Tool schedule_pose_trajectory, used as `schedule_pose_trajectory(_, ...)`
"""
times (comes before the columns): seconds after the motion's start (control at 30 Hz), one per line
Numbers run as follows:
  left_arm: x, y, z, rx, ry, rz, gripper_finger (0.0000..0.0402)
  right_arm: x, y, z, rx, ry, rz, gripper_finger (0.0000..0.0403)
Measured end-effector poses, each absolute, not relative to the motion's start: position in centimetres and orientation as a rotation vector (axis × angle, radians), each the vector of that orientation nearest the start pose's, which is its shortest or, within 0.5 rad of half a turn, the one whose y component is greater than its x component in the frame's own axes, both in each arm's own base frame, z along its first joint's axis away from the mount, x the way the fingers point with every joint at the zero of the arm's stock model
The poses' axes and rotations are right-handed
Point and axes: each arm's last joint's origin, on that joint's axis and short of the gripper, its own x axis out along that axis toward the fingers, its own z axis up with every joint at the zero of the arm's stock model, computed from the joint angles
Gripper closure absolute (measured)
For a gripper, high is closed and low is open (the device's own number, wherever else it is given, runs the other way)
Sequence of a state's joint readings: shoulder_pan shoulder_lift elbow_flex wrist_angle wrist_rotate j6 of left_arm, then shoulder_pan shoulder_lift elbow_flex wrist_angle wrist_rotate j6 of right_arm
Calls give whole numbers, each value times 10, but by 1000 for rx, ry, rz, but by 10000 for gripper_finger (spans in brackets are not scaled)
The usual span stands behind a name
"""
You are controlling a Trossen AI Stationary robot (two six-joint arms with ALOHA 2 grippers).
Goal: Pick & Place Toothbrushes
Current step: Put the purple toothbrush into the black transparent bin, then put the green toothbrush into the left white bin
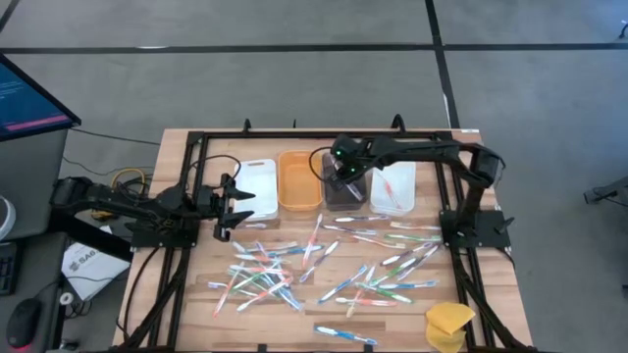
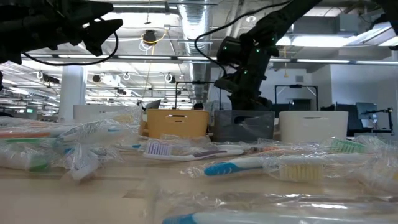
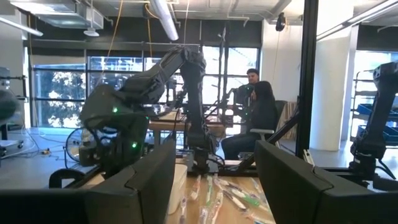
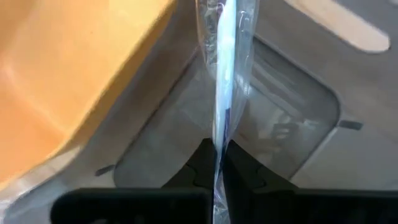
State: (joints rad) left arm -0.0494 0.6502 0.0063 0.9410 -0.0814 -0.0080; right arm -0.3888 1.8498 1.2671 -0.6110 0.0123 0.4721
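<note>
Loose toothbrushes [image 1: 324, 265], most in clear wrap, lie scattered across the near half of the wooden table [image 1: 177, 304]; yellow sponge lump [image 1: 447, 325] at near-right corner. Left gripper [image 1: 238, 206] hovers above the table's left side w/ fingers spread, holding nothing. Farther back a row of bins: white, orange bin [image 1: 298, 180], grey bin [image 4: 292, 124], white. Right gripper [image 4: 216, 163] is over the grey bin, fingers pinched tight on a wrapped blue toothbrush [image 4: 225, 56] hanging into it.

wood table [image 1: 196, 294]: four bins [image 1: 299, 182] in row at back, toothbrushes [image 1: 324, 265] scattered mid-table, yellow sponge [image 1: 449, 324] at front corner.
</note>
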Motion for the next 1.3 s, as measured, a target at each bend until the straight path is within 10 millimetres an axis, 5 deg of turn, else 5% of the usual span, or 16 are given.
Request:
schedule_pose_trajectory(0.5,134,-4,193,-25,-298,31,188,347,-141,196,667,1102,-632,291)
schedule_pose_trajectory(0.77,134,-4,193,-25,-298,31,188,353,-143,210,657,1071,-624,282)
schedule_pose_trajectory(1.03,134,-4,193,-30,-298,28,188,369,-130,253,549,1052,-515,303)
schedule_pose_trajectory(1.3,134,-6,193,-16,-298,-33,188,381,-80,306,434,1067,-287,323)
